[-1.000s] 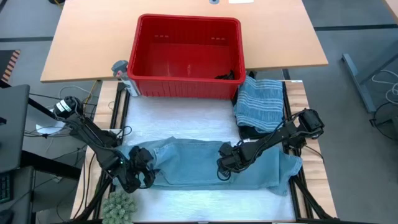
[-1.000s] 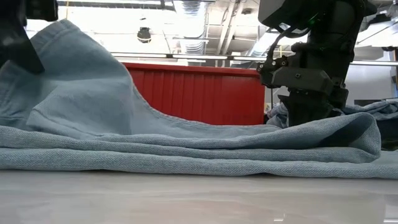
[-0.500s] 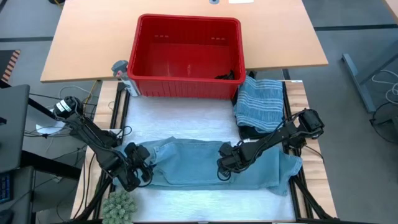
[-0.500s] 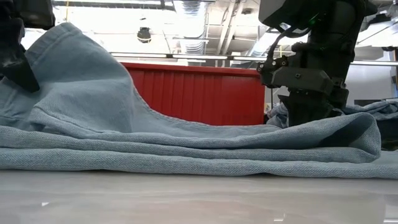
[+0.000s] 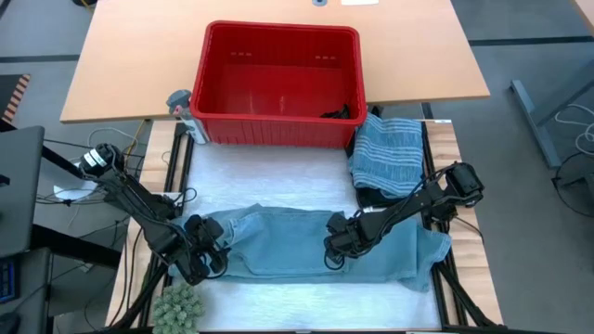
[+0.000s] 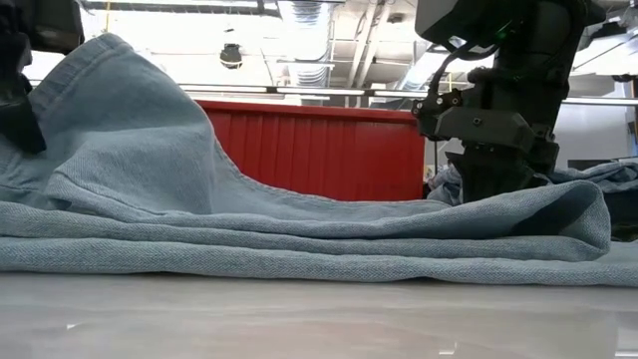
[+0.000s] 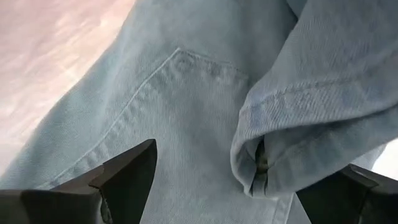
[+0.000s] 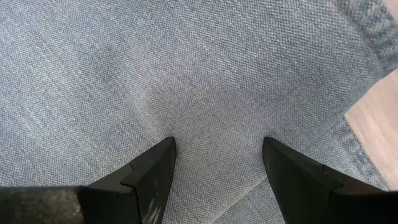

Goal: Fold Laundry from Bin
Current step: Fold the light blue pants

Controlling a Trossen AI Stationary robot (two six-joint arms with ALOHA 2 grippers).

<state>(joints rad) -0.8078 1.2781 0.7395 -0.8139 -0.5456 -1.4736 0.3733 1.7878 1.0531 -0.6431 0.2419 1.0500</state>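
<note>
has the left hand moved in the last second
Yes, slightly. In the high view the left hand has slid leftward, away from the right hand, which hasn't budged, leaving the light blue garment's end where it was.

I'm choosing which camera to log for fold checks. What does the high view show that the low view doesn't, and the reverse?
Only the high view shows the striped towel folded beside the bin, the bin's nearly empty inside, and a green fuzzy ball.

Only the low view shows the stacked fold layers edge-on and the raised cloth end.

Both show the light blue garment, the red bin and both grippers.
</note>
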